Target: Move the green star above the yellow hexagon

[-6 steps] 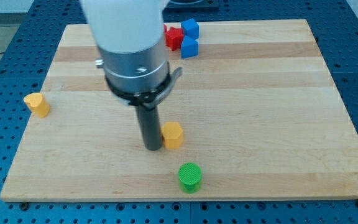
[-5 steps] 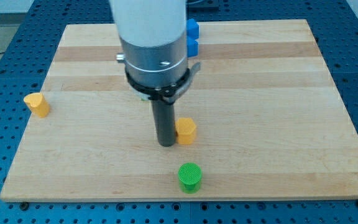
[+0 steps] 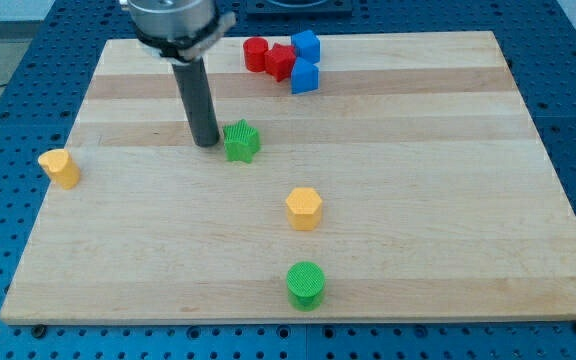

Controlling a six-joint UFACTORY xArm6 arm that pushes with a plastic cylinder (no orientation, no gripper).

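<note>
The green star point(image 3: 241, 141) lies on the wooden board a little above the board's middle and left of centre. The yellow hexagon point(image 3: 304, 208) sits below it and to its right, near the board's middle. My tip point(image 3: 206, 143) rests on the board just left of the green star, close to it or touching it. The rod rises from the tip toward the view's top.
A green cylinder point(image 3: 305, 285) stands near the board's bottom edge. A yellow block point(image 3: 60, 168) sits at the left edge. Two red blocks point(image 3: 271, 58) and two blue blocks point(image 3: 305, 62) cluster at the top. The wooden board point(image 3: 448, 200) lies on a blue perforated table.
My tip was beside the yellow hexagon, pushing it rightward. It has since moved up and left to the green star's left side, and the arm body is still partly in view at the top. The star is now uncovered.
</note>
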